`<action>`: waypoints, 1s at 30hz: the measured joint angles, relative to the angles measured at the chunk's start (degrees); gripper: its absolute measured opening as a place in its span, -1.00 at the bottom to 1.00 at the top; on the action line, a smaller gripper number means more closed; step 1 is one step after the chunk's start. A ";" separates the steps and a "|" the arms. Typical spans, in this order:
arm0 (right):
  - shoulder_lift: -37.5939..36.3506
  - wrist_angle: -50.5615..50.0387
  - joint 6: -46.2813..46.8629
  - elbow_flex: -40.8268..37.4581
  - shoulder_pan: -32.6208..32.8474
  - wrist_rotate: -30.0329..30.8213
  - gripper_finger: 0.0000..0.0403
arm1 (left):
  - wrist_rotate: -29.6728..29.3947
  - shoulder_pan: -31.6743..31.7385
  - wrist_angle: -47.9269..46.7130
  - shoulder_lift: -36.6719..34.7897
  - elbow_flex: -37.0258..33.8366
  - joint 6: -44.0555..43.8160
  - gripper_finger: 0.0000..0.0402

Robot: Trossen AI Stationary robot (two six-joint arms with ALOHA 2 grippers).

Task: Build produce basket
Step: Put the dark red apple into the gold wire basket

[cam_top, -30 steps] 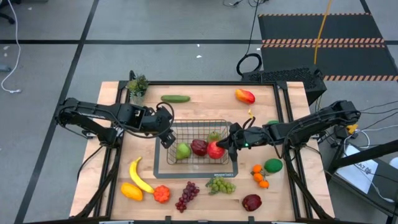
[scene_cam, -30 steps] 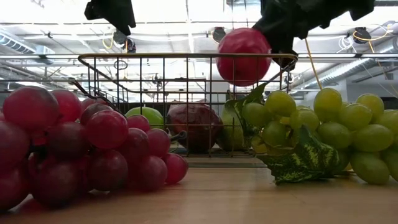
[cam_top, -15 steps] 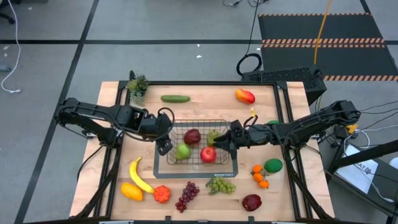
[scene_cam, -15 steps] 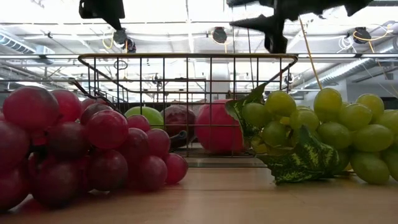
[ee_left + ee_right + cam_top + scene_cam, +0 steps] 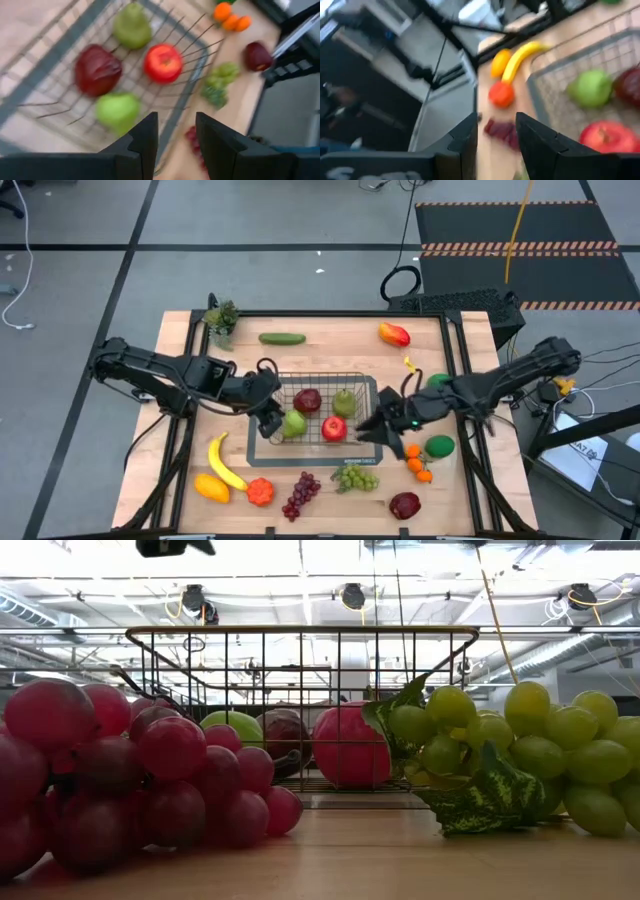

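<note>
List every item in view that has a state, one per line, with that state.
basket: on the table, holding four fruits
red apple: in the basket, released
dark red apple: in the basket
green pear: in the basket
second pear: in the basket
banana: outside, on the table
green grapes: outside, in front of the basket
left tool: parted, empty, over the basket
right tool: parted, empty, beside the basket
</note>
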 joint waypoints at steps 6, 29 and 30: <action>-5.83 -11.01 -1.46 2.65 6.04 -3.82 -0.27 | -0.20 -4.35 12.65 1.92 0.02 -2.87 -0.35; -7.69 -24.43 -0.92 -8.00 27.89 -3.40 0.42 | -12.01 -13.39 43.06 21.79 7.02 2.96 -0.35; -7.69 -22.93 -0.61 -9.29 28.26 -3.40 0.42 | -12.01 -13.39 42.25 22.57 8.09 4.71 -0.35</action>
